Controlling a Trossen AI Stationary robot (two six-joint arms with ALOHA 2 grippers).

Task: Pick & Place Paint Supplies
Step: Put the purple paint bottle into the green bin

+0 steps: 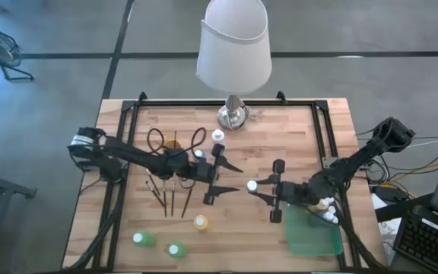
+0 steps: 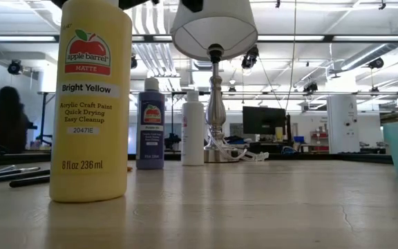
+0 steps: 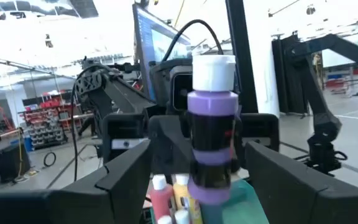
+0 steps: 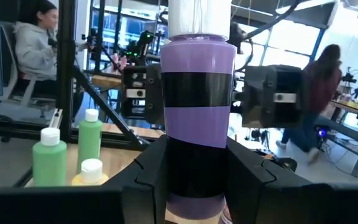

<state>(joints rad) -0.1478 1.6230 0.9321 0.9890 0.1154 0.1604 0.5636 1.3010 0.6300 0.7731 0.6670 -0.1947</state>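
Observation:
A purple paint bottle point(image 4: 197, 81) with a white cap point(image 1: 252, 185) stands upright in my right gripper point(image 1: 257, 189), over the middle of the table. My left gripper point(image 1: 233, 178) faces it from the left, open, its fingers point(image 3: 123, 180) a little short of the bottle point(image 3: 213, 124) and touching nothing. Several dark-handled brushes point(image 1: 167, 194) lie flat on the wood below the left arm. A yellow bottle point(image 1: 201, 222) and two green bottles point(image 1: 143, 239) stand near the front edge. Other bottles point(image 1: 328, 211) stand in the green tray point(image 1: 314, 237). My right gripper pinches the purple bottle's lower body point(image 4: 197, 177) between its two fingers point(image 4: 145, 177), one on each side. The fingers reach in level from the table's right. The bottle stands upright, cap up, and looks lifted clear of the table.
A lamp point(image 1: 234, 114) with a white shade stands at the far middle. A white-capped bottle point(image 1: 217, 135) and another point(image 1: 199, 154) stand near it, beside looped cables point(image 1: 175, 139). A black frame point(image 1: 128, 114) runs round the table. There is bare wood between the arms and the front edge.

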